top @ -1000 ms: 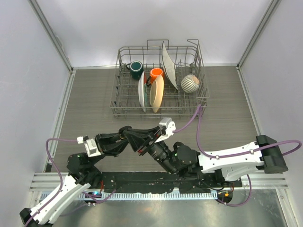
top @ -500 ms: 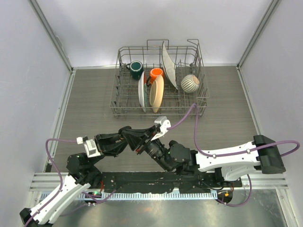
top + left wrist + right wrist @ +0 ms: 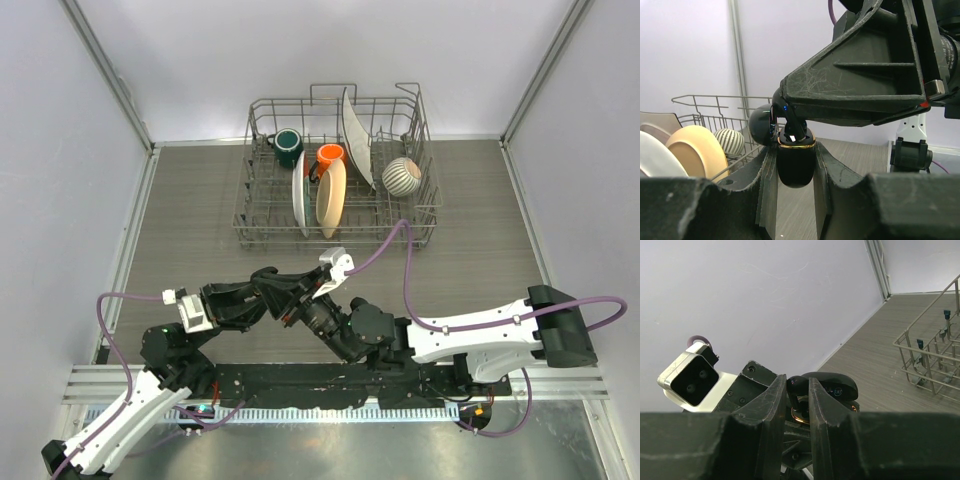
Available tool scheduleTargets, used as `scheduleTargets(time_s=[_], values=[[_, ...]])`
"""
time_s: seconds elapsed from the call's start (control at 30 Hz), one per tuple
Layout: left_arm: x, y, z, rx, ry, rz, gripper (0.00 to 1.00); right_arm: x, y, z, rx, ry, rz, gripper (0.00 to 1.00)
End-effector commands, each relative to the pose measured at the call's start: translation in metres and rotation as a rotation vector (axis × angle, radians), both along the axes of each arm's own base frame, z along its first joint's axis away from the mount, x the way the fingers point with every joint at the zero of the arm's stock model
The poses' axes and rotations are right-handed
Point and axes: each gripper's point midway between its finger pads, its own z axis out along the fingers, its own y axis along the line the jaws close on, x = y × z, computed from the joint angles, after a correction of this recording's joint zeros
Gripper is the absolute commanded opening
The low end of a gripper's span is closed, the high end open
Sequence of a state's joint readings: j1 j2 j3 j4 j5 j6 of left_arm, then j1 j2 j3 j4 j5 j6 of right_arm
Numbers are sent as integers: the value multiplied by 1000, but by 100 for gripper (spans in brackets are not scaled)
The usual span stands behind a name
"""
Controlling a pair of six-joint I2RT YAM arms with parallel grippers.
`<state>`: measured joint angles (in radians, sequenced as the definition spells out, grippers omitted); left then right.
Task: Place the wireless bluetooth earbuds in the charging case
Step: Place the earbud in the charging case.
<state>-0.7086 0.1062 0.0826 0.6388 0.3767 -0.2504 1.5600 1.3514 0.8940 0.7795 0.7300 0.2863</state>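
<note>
One black earbud [image 3: 791,134] is being pinched between the closed-in fingers of the right gripper [image 3: 797,390], right at the gold-rimmed mouth of the charging case [image 3: 795,167]. Its upper part is standing above the rim; whether it is fully seated cannot be told. The case is being clamped upright between the fingers of the left gripper [image 3: 795,152], which is closed tightly on it. Its rounded lid [image 3: 760,125] is being kept swung open to one side.

In the overhead view both grippers are being brought together over the near middle of the table [image 3: 190,230], short of the near edge of the dish rack [image 3: 262,215]. A strip of bare surface is being left between the grippers and the rack. Wider open areas are being left to either side. The table is being bounded by walls on the left, right and far sides. A purple cable [image 3: 405,240] from the right arm is being looped close to the rack's near right corner.

Inside the rack, the following are being held:
- a green mug [image 3: 289,146] at the far left
- an orange mug [image 3: 331,155] beside it
- a white plate [image 3: 299,190] and a cream plate [image 3: 331,195], on edge side by side
- a second white plate [image 3: 357,135], tilted at the far side
- a striped round bowl [image 3: 402,176] at the right end
</note>
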Motion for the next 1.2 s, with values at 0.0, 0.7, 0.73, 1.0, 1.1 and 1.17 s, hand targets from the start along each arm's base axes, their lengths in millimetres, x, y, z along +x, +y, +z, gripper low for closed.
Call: scheduleTargets(time_s=[0.0,0.7,0.73,1.0,1.1,1.17], values=[[-16,13,40,-85,-105,-2,0,6,0,10,12,-9,-37,1],[-20,15,45,-102,-124,-10,0,14,3,-2,-62,-30,-96,1],[-20,15,45,-102,-124,-10,0,16,2,-3,-64,-28,-106,1],[-19,16,46,-108,-124,-2,0,19,-5,-4,-73,-30,-133,1],[-19,16,47,-113,-126,-2,0,18,-6,-4,-69,-31,-129,1],[-19,17,47,-115,-126,0,0,18,-6,-3,-62,-32,-128,1]])
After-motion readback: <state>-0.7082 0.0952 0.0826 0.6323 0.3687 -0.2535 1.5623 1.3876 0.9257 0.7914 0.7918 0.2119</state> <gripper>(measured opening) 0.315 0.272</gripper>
